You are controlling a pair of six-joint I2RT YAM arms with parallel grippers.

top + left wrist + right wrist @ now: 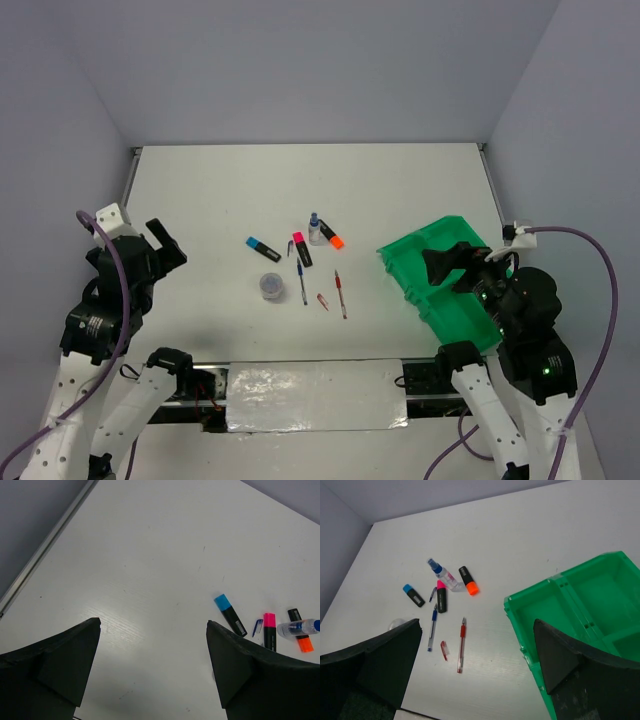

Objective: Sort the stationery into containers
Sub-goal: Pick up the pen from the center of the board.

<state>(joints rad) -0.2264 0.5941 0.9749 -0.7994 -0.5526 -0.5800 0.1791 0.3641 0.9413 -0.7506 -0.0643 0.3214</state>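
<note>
Hovering with both sets of jaws spread wide, gripping nothing: left gripper (167,245) over the table's (200,190) left side, right gripper (475,665) above the green tray (408,262) on the right. Loose mid-table, left of the tray, lie the blue highlighter (263,249), pink highlighter (301,250), orange highlighter (333,238), bottle (315,229), tub (271,286), blue pen (301,283) and red pen (340,294).
</note>
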